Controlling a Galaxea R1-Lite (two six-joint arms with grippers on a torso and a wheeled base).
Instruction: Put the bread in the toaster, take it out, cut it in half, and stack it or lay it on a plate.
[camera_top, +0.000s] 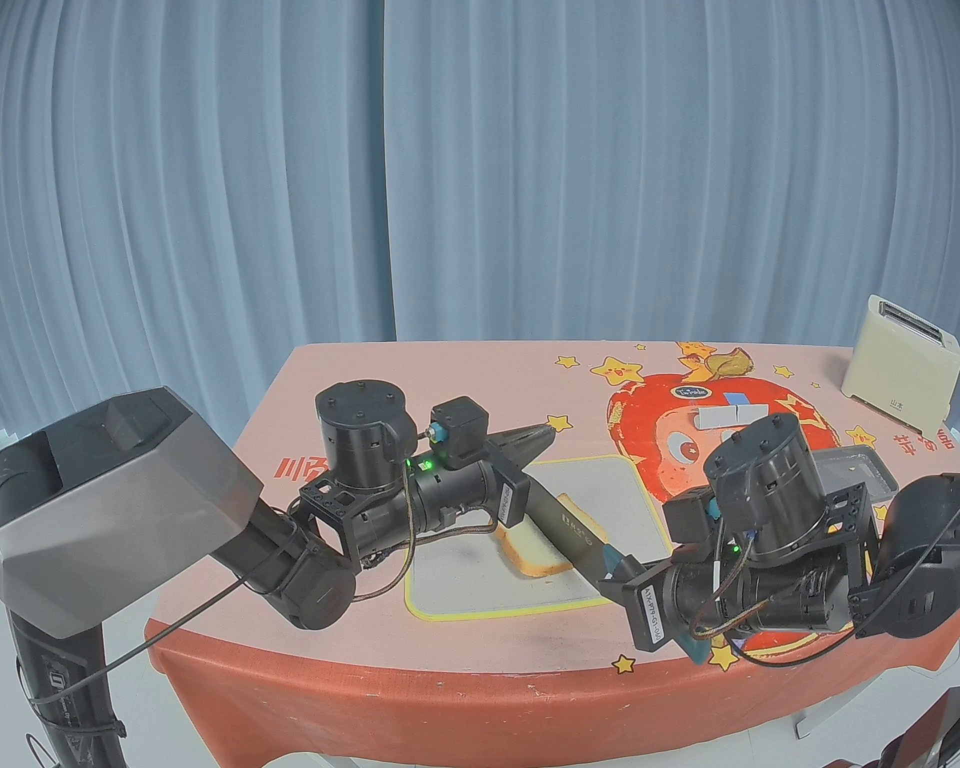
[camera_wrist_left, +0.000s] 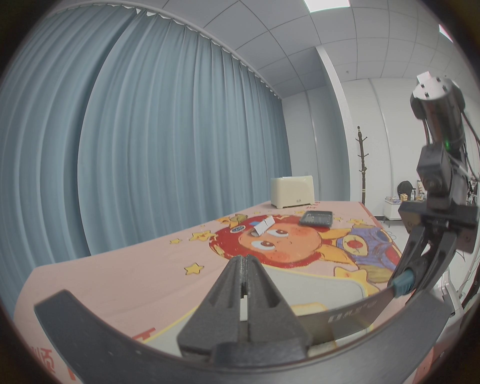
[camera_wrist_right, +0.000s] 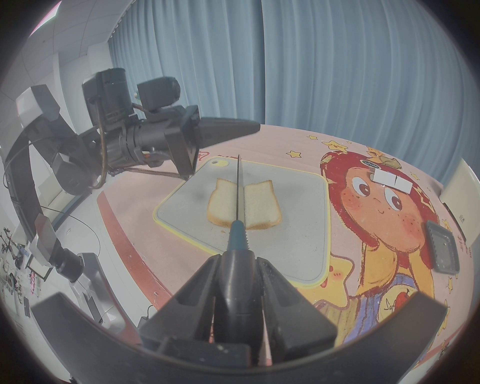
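**Long dark knife (camera_wrist_right: 238, 195) set across the pale slice of bread (camera_wrist_right: 260, 205)**

The right gripper (camera_wrist_right: 237, 260) is clamped tight on the knife's handle. The blade runs over the middle of the slice, which lies flat on the grey, yellow-rimmed cutting board (camera_wrist_right: 300, 225). The left gripper (camera_wrist_left: 243, 280) hangs above the board's far edge, fingers pressed together, holding nothing. The cream toaster (camera_top: 900, 370) stands at the far right corner of the pink cartoon-printed table (camera_top: 420, 380)

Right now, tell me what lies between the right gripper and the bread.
The knife: handle in the right gripper, blade reaching across the bread, per the right wrist view.
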